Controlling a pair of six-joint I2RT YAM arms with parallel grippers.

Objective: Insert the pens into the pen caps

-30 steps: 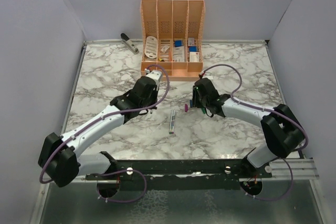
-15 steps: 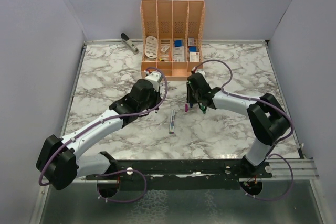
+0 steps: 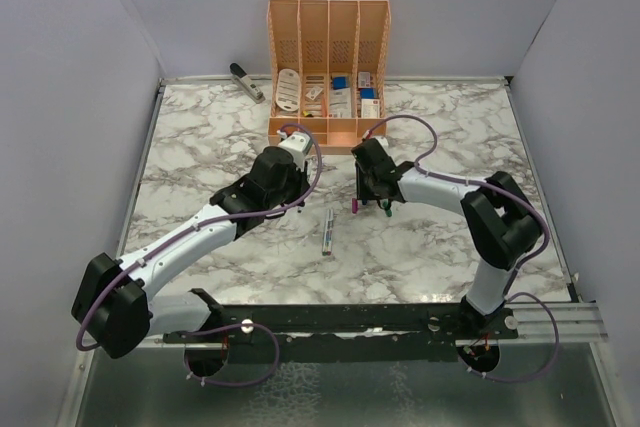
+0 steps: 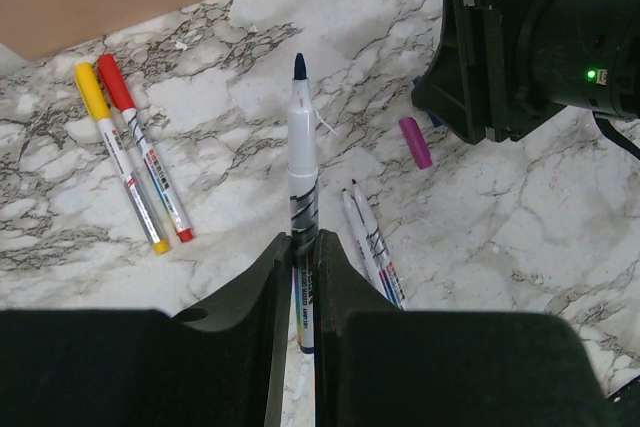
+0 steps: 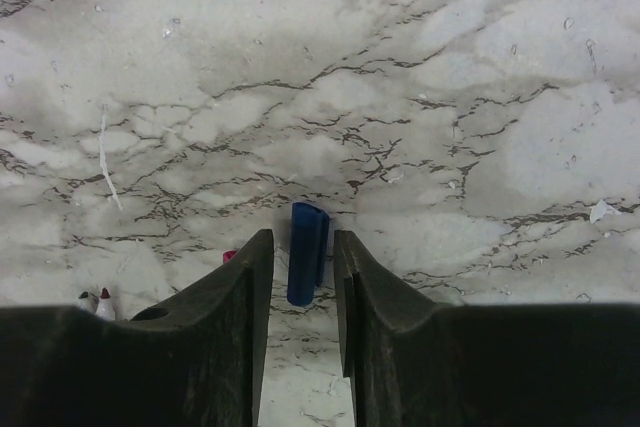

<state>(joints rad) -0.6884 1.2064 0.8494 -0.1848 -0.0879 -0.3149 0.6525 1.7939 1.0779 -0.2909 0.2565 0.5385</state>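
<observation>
Between the right gripper's [image 5: 300, 243] fingers lies the blue cap [image 5: 306, 265], flat on the marble with its long side running away from the wrist camera. The jaws stand narrow around it but are not on it. A slit of table shows on each side, wider on the left, so the cap sits closer to the right finger [image 5: 348, 277].

That offset is the first risk. If the jaws shut as they stand, the right finger meets the cap first and may roll or skid it, or pinch only an edge so it pops free. A flat pick also leaves it unclear which end would face the pen.

Just beside this wrist lies the purple cap [image 4: 415, 141], which a sideways shove could knock away.

Across from it, the left gripper [image 4: 304, 243] is clamped on a pen [image 4: 303, 172] by its rear part, dark blue tip bare and pointing toward the orange box. Most of the barrel sticks out past the fingers, so I judge a slightly skewed push into the cap could tilt it or slide it back.

Two more pens [image 4: 370, 239] lie side by side near it. Yellow [image 4: 118, 159] and red [image 4: 147, 162] pens, already capped, lie further left.
</observation>
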